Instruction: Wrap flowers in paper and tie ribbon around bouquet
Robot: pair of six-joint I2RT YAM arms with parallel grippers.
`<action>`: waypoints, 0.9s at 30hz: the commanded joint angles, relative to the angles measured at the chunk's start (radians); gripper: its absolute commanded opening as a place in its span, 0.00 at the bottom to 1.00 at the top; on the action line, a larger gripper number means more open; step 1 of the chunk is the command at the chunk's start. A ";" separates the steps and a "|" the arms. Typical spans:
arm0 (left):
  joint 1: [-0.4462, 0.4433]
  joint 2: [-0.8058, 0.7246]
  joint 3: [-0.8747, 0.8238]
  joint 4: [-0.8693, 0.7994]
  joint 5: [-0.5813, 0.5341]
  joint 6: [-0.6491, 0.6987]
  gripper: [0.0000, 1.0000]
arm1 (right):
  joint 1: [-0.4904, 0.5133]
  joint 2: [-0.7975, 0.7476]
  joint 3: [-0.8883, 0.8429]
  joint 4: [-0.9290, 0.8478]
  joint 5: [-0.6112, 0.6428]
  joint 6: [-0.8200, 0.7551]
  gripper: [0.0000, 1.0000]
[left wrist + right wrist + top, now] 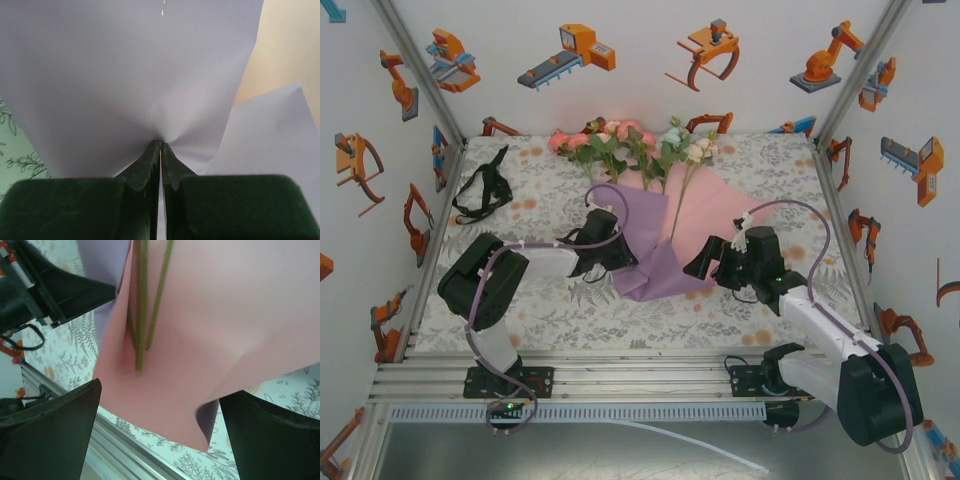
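The flowers (630,145) lie at the back of the table, pink, peach and cream blooms, with their stalks (142,305) running down onto the paper. The paper (710,215) is pink side up, and its left part is folded over so the lilac face (645,250) shows. My left gripper (618,255) is shut on that lilac flap, pinching it at the fingertips (161,144). My right gripper (705,262) stands open at the paper's near right edge (205,435), a raised pink corner between its fingers (55,430). The black ribbon (485,185) lies looped at the back left.
A floral-patterned cloth (560,310) covers the table. An aluminium rail (620,375) runs along the near edge. Printed walls (380,150) enclose both sides and the back. The left arm's body (45,290) is close to the paper's left.
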 commanded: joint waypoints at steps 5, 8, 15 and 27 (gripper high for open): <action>0.001 0.027 0.012 0.009 0.002 -0.014 0.11 | -0.006 -0.077 0.027 -0.108 0.141 -0.038 0.90; 0.001 0.020 0.015 0.009 0.001 -0.004 0.11 | -0.006 -0.070 0.061 -0.181 0.127 -0.078 0.90; 0.004 0.002 0.016 0.017 0.021 -0.002 0.11 | -0.012 -0.221 0.192 -0.511 0.626 -0.065 0.89; 0.017 -0.039 0.008 0.021 0.015 0.002 0.13 | 0.285 0.298 0.351 0.016 0.132 0.182 0.76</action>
